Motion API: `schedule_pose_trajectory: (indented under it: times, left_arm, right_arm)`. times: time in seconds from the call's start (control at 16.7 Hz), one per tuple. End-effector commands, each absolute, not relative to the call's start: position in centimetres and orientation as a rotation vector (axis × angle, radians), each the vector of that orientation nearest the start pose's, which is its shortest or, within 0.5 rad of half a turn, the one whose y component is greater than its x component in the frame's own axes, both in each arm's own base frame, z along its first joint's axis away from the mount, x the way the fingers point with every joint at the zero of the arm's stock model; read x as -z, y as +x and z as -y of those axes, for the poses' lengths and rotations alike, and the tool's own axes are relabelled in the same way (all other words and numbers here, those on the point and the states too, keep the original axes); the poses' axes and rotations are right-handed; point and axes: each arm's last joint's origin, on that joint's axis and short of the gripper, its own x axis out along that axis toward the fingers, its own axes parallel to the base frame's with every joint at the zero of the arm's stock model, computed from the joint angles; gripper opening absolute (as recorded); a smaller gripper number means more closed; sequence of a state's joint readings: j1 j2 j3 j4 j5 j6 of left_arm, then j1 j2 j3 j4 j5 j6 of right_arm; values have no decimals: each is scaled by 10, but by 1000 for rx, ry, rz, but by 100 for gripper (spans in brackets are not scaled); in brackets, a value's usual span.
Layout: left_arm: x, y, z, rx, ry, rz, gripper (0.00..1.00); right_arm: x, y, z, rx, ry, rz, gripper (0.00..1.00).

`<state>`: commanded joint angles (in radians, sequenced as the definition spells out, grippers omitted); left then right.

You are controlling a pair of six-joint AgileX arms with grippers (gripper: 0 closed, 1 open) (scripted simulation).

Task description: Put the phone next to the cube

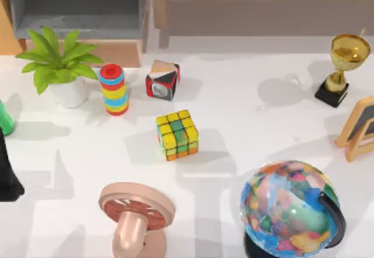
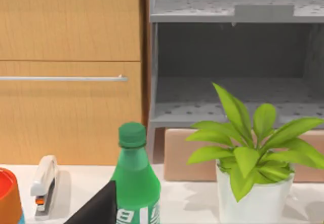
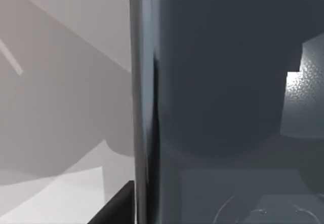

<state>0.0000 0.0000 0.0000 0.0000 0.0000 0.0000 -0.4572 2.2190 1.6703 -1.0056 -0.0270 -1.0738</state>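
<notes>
One cube (image 1: 177, 134) stands mid-worktop (image 1: 245, 124), apart from the dial block (image 1: 162, 80) and ring stack (image 1: 113, 89) behind it. The phone (image 3: 223, 92) sits close against my right wrist camera, glossy face on. My left arm (image 1: 8, 173) sits at the left edge. I cannot tell how either set of fingers stands.
</notes>
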Motion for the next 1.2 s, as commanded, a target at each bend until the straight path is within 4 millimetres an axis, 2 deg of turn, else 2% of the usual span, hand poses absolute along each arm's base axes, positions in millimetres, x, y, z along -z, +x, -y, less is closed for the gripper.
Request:
schedule_pose_trajectory:
  times: [0.18, 0.24, 0.36, 0.54, 0.72, 0.9, 1.02, 1.2]
  left_arm:
    - [-160, 106, 1, 0, 0, 0, 100]
    - [-160, 106, 1, 0, 0, 0, 100]
    - [-160, 106, 1, 0, 0, 0, 100]
    - [-160, 106, 1, 0, 0, 0, 100]
    - [-160, 106, 1, 0, 0, 0, 100]
    - [-160, 106, 1, 0, 0, 0, 100]
    - [-160, 106, 1, 0, 0, 0, 100]
    - [-160, 106, 1, 0, 0, 0, 100]
  right_arm:
    - [-132, 386, 184, -499, -477, -1485, 0]
    - [-138, 387, 183, -488, -484, -1474, 0]
    - [-158, 394, 176, -448, -506, -1433, 0]
    - [-196, 406, 153, -377, -524, -1356, 0]
    - [-233, 416, 115, -316, -512, -1271, 0]
    - [-264, 423, 67, -278, -465, -1194, 0]
    - [-278, 424, 31, -268, -416, -1157, 0]
    - [-289, 423, -24, -265, -325, -1136, 0]
